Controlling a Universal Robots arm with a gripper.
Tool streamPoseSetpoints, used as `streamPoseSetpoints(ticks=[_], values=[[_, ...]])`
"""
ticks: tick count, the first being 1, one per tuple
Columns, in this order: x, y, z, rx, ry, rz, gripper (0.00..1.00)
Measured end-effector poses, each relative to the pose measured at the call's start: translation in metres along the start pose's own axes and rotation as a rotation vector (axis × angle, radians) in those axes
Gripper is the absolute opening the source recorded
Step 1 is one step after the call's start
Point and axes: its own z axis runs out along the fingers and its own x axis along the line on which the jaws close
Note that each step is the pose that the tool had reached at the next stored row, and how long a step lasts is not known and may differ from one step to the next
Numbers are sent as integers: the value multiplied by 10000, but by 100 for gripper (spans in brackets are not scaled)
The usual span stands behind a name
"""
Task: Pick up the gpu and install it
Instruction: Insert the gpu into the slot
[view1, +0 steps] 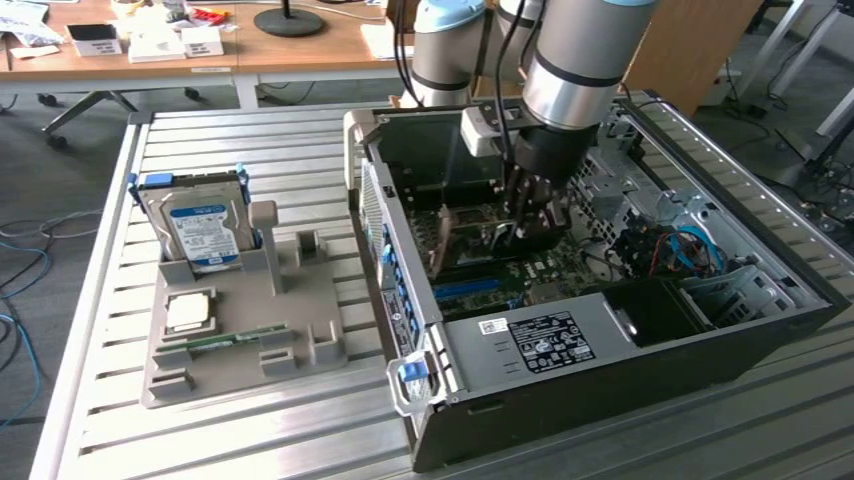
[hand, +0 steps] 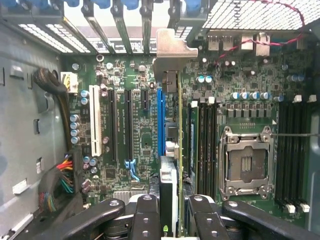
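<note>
Over the motherboard (hand: 135, 145), your hand (hand: 175, 222) is closed tight on the gpu (hand: 172, 80), held edge-on beside the blue slot (hand: 160, 125); power-supply sticker (view1: 547, 340) text too small to read.

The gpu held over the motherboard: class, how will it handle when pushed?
Probably stiff: the gpu shows a straight edge. Likely fragile, being a circuit board with a heatsink on it. The silver bracket at one end may weight it unevenly in the jaws.
</note>
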Motion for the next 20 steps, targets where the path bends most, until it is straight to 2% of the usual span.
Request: streamPoseSetpoints(ticks=[6,20], values=[[3,57,16,0,1,2,27],[4,61,42,0,1,1,27]])
